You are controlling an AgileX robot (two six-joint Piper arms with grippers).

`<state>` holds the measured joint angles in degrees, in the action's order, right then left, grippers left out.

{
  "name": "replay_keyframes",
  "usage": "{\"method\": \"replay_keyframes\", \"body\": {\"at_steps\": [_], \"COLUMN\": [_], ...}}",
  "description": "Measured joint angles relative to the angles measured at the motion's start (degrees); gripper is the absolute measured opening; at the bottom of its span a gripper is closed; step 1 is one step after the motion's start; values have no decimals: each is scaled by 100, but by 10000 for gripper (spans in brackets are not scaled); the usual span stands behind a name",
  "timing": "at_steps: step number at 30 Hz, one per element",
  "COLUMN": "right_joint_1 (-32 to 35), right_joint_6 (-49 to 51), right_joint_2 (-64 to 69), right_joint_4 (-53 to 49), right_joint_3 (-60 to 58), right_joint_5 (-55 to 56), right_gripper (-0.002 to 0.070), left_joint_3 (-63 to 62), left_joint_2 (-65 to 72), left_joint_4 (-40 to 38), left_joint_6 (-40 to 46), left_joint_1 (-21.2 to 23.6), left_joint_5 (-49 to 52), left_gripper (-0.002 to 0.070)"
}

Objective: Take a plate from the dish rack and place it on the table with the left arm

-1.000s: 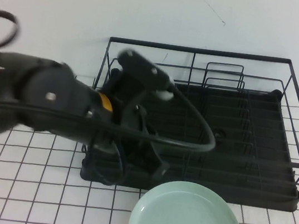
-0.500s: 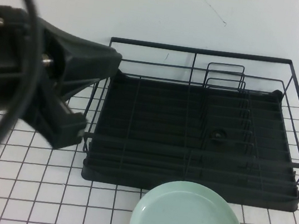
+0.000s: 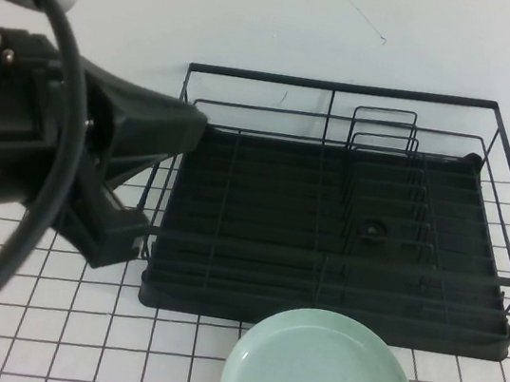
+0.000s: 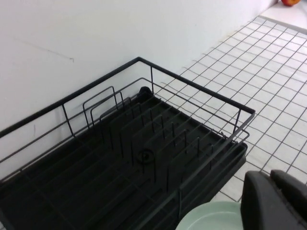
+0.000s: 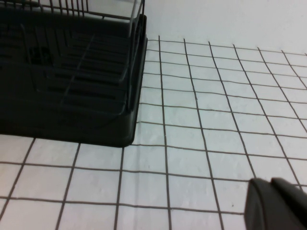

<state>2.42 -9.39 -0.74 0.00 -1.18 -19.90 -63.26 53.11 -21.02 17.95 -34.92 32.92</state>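
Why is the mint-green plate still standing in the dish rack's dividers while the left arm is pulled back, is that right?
Not quite. The mint-green plate lies flat on the table, in front of the empty dish rack, as the high view shows. The left arm is indeed away from it.

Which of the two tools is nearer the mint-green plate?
The left tool: the round mint-green plate lies well below it, before the black wire dish rack. The right tool is over the white gridded table off the rack's corner, no plate in sight.
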Motion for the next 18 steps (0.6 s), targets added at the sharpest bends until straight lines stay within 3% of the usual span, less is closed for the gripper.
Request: {"method": "replay_keyframes", "body": {"at_steps": [3,7,13,18], "right_joint_1": [0,0,0,0], "right_joint_6": [0,0,0,0], "right_joint_2": [0,0,0,0], "right_joint_4": [0,0,0,0], "right_joint_3": [0,0,0,0], "right_joint_5": [0,0,0,0], "right_gripper": [-3,-3,-3,-3], "left_joint_3": [220,884,2847,4600], "left_joint_2": [-258,-1028,-2629,-3933], "left_joint_4": [-72,-52,-49,-49], "left_joint_6": [69,277,360,382], "left_joint_1": [254,930,1979,2486], "left_joint_5": [21,-448,-1963,-2430], "left_gripper": [-1,-1,-1,-1]}}
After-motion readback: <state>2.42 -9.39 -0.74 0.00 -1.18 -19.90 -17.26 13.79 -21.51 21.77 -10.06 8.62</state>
